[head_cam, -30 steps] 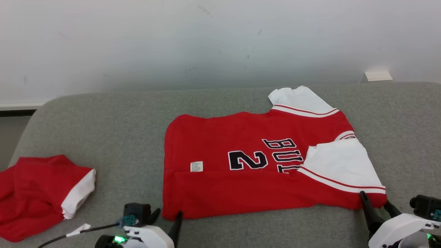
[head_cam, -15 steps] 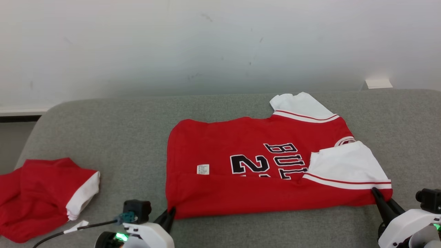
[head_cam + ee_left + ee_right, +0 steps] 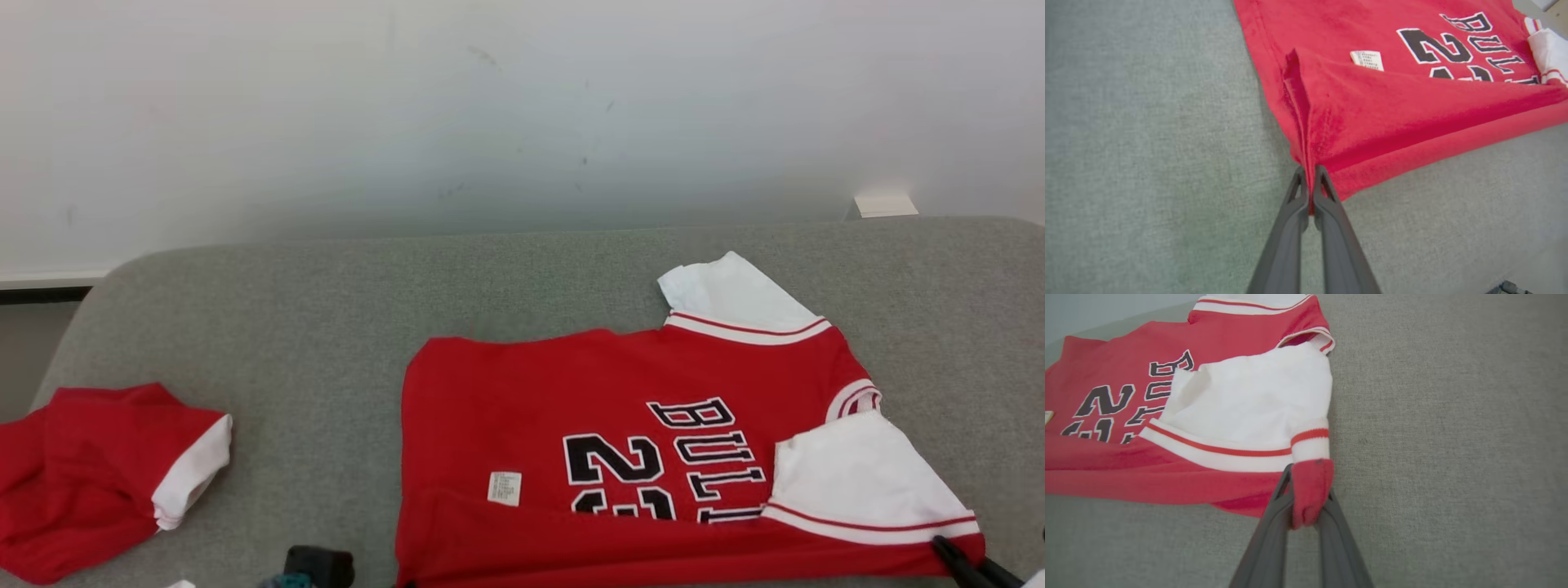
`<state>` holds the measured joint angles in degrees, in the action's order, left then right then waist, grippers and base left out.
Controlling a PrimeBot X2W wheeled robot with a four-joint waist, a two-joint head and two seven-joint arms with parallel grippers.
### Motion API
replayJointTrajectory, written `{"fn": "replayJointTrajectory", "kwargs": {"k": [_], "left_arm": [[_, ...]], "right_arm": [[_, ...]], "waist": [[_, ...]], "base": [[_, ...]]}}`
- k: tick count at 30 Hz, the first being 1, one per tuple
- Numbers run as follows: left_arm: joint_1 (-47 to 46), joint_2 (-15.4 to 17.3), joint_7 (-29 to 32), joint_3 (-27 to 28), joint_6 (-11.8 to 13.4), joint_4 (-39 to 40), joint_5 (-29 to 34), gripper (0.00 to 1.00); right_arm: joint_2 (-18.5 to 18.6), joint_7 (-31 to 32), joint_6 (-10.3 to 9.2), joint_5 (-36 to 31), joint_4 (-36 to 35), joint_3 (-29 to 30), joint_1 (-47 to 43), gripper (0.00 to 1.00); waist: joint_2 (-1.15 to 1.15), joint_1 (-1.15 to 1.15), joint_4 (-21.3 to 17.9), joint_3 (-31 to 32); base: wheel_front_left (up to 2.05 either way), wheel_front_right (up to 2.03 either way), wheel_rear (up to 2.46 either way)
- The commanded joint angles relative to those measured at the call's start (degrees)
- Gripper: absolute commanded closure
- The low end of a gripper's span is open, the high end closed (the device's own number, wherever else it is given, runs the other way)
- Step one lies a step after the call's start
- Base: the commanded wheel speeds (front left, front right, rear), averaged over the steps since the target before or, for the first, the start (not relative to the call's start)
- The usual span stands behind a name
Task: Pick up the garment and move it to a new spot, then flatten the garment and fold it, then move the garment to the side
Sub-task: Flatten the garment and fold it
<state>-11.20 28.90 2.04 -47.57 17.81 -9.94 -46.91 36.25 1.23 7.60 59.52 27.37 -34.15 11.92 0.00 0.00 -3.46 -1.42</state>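
Garment (image 3: pixel 620 384), printed "BUL", "2", label (image 3: pixel 504 487) print unreadable

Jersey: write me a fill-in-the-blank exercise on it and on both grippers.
The left gripper is ____ on a red corner of the jersey.
The right gripper pinches the corner beside the jersey's ____ sleeve.
The jersey lies on a ____ cushion.
In the head view, a second red garment lies to the jersey's ____.
Missing words: shut; white; grey; left.
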Motion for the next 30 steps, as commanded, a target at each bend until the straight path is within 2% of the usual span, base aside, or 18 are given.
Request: {"fn": "replayJointTrajectory", "kwargs": {"k": [1,7,8,9,10,11,20,24,26,30], "left_arm": [[1.8,1.5,1.1,-0.2,1.3,1.7,0.0,1.0],[5.2,4.6,4.2,-0.5,4.7,9.3,-0.6,1.0],[5.4,4.9,4.4,-0.5,5.0,9.8,-0.7,1.0],[5.6,5.0,4.7,-0.6,5.1,10.1,-0.8,0.72],[5.7,5.1,5.1,-0.8,5.1,10.3,-1.0,0.18],[5.7,5.0,5.3,-0.8,5.1,10.4,-1.1,0.0],[0.8,6.8,4.0,1.2,5.5,11.3,1.6,0.0],[-4.0,6.1,3.1,2.7,6.1,10.9,3.2,0.0],[-7.4,5.5,3.3,3.1,5.3,9.6,4.2,0.0],[-15.4,2.6,4.1,2.3,1.6,4.4,5.5,0.0]], "right_arm": [[1.5,0.6,-0.22,0.1,-0.6,1.3,-2.2,1.0],[2.2,3.8,-0.23,-0.6,-4.9,6.3,-8.8,0.98],[1.7,4.3,-0.23,-1.0,-5.4,7.1,-9.4,0.65],[1.2,4.7,-0.23,-1.3,-5.9,7.8,-9.9,0.16],[0.6,5.3,-0.22,-1.9,-6.3,8.5,-10.3,0.0],[0.0,5.7,-0.21,-2.2,-6.8,9.1,-10.4,0.0],[-2.9,7.0,-0.19,-9.0,-12.8,17.9,-8.0,0.0],[-5.3,7.8,-0.19,-12.9,-14.4,21.2,-3.7,0.0],[-6.8,8.1,-0.19,-14.2,-14.3,22.4,0.1,0.0],[-9.2,8.3,-0.18,-16.4,-12.3,22.1,8.5,0.0]], "waist": [[0.0,0.0,0.0,-0.2],[0.0,0.0,0.0,-1.3],[0.0,0.0,0.0,-1.5],[0.0,0.0,-0.1,-1.5],[0.0,0.0,-0.2,-1.6],[0.0,0.0,-0.4,-1.5],[0.0,0.0,-1.3,-1.3],[0.0,0.0,-1.4,-2.9],[0.0,0.0,-1.3,-5.1],[0.0,0.0,0.0,-9.6]], "base": [[0.0,0.0,0.0],[0.0,0.0,0.0],[0.0,0.0,0.0],[0.0,0.0,0.0],[0.0,0.0,0.0],[0.0,0.0,0.0],[0.0,0.0,0.0],[0.0,0.0,0.0],[0.0,0.0,0.0],[0.0,0.0,0.0]]}}
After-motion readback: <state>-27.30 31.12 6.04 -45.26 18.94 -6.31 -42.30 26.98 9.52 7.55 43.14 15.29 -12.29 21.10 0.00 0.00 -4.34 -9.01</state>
